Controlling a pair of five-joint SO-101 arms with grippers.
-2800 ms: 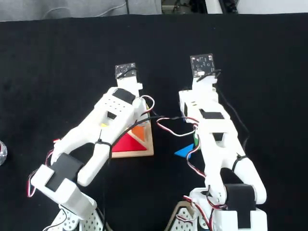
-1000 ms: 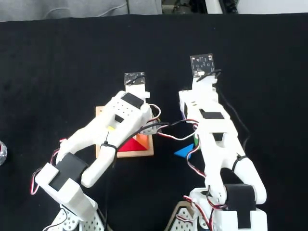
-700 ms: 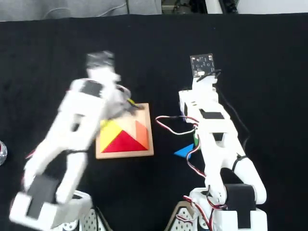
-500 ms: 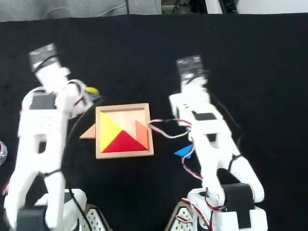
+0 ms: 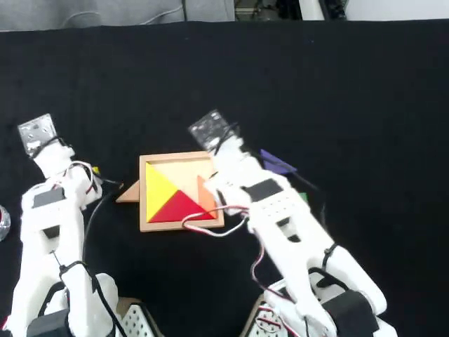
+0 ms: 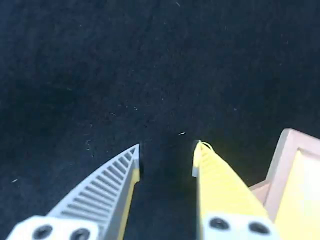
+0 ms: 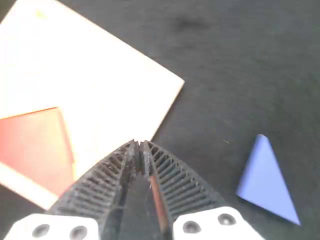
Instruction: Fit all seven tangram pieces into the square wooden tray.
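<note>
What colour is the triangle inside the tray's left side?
Yellow. The triangle shows best in the high view.

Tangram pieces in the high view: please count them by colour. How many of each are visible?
Yellow triangle: 1
Red triangle: 1
Orange: 2, an orange piece inside the tray, a paler orange piece outside it
Purple piece: 1
Green piece, mostly hidden: 1
Total: 6

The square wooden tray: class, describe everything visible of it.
The tray is a pale wooden square with a raised rim, lying flat on the black table. Inside sit a yellow triangle, a red triangle and an orange piece; the far part is bare wood. A tan piece lies by its outer rim. The right claw, shut, hangs over its edge.
</note>
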